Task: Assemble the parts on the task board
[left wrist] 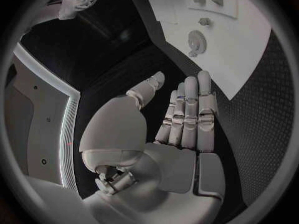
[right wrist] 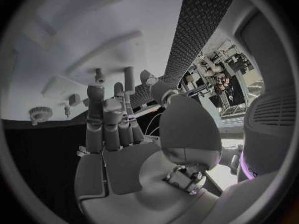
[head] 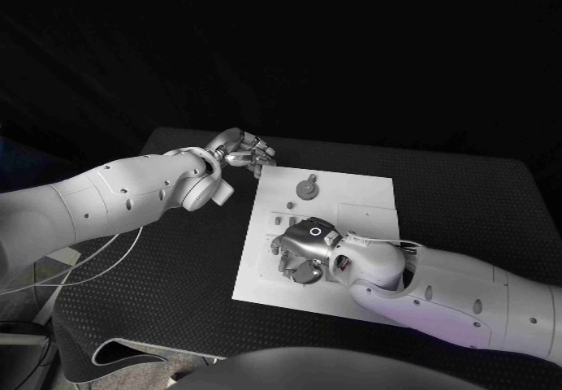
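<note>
The task board (head: 352, 195) lies at the table's (head: 469, 203) centre. The left hand (head: 243, 151) hovers empty beside its far corner, fingers straight. The right hand (head: 302, 250) rests over its near part; it is empty. A round grey part (head: 307, 189) lies on the far board area.

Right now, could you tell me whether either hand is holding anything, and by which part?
Nothing is held. The left hand is flat and empty beside the task board; the right hand hovers empty over it.

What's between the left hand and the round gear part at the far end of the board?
Nothing visible. The left hand hovers open off the task board's far left corner; bare board and table separate it from the gear part. The right hand is nearer, mid-board.
</note>
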Robot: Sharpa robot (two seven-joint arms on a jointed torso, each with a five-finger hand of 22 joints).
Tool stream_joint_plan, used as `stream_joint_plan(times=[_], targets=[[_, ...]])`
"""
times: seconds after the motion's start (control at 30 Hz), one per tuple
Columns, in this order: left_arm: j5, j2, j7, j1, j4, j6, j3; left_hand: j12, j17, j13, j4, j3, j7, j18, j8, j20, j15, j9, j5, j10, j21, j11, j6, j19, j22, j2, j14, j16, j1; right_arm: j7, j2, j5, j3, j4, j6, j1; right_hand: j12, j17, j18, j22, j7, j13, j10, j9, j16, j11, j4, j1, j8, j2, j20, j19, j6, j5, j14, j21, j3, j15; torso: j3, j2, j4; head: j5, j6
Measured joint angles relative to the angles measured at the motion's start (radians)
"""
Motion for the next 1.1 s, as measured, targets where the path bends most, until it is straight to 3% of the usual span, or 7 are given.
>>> stream_joint_plan(times=[0.17,0.27,0.4,0.53,1.1], targets=[[0.0,0.0,0.0,0.0,-0.001,0.0,0.0,0.0,0.001,-0.001,0.0,0.0,0.0,0.0,0.0,0.0,0.0,0.0,0.0,0.0,0.0,0.0,0.0,0.0,0.0,0.0,0.0,0.0,0.0,0.001,-0.006,0.011,0.0,0.011,-0.011,0.0,0.0,0.001,0.0,0.0,0.0,0.0,0.0,0.0,0.0,0.0,0.0,-0.003,0.0,0.003,0.0,0.0,0.0,0.0,0.0,0.0,0.0,0.0,0.0,0.0,0.0001,-0.002,0.0],[0.0,0.001,0.0,0.0,-0.001,0.0,0.0,0.0,0.001,-0.001,0.0,0.0,0.0,0.0,0.0,0.0,0.0,0.0,0.0,0.0,0.0,0.0,0.0,0.0,0.0,0.0,0.0,0.0,0.0,0.001,-0.007,0.015,0.0,0.016,-0.014,0.0,0.012,0.003,0.0,0.0,-0.003,0.007,0.031,0.001,0.0,-0.012,-0.006,0.006,0.006,0.019,0.0,0.0,0.012,0.0,0.001,0.0,-0.005,-0.001,0.0,0.0,0.0004,-0.002,-0.002],[0.0,0.001,0.0,0.0,-0.001,0.0,0.0,0.0,0.001,-0.001,0.0,0.0,0.0,0.0,0.0,0.0,0.001,0.0,0.0,0.0,-0.004,0.0,0.0,0.0,0.001,0.0,-0.001,0.0,0.0,0.001,-0.012,0.018,0.0,0.022,-0.02,0.0,0.044,0.003,0.0,0.0,-0.008,0.028,0.085,0.005,0.0,-0.031,-0.021,0.016,0.017,0.04,0.002,0.002,0.035,0.0,0.004,0.0,-0.007,-0.022,0.0,0.0,0.0005,-0.002,-0.003],[0.0,0.0,0.0,0.0,-0.001,0.0,0.0,0.0,0.001,-0.001,0.0,0.0,-0.001,0.0,0.0,0.0,-0.002,0.0,0.0,0.0,-0.004,0.0,-0.001,0.0,0.001,0.0,0.002,0.0,0.0,0.002,-0.014,0.022,0.0,0.028,-0.025,0.0,0.047,0.003,0.0,0.0,-0.013,0.036,0.105,0.006,0.0,-0.039,-0.024,0.026,0.021,0.05,0.002,0.002,0.043,0.0,0.003,0.0,-0.004,-0.029,-0.0005,0.0,0.0005,-0.002,-0.003],[0.0,0.0,-0.001,0.0,-0.001,0.0,0.0,0.0,0.003,-0.001,0.0,0.0,0.002,0.0,0.0,0.0,-0.002,0.0,0.0,0.0,-0.004,0.0,0.002,0.0,0.0,0.0,0.002,0.0,0.0,0.004,-0.016,0.03,0.0,0.029,-0.039,0.0,0.049,0.003,0.0,0.0,-0.014,0.042,0.101,0.007,0.0,-0.035,-0.026,0.031,0.023,0.056,-0.001,0.006,0.044,0.0,0.004,0.0,-0.007,-0.029,-0.0011,0.0,0.0005,-0.004,-0.005]])
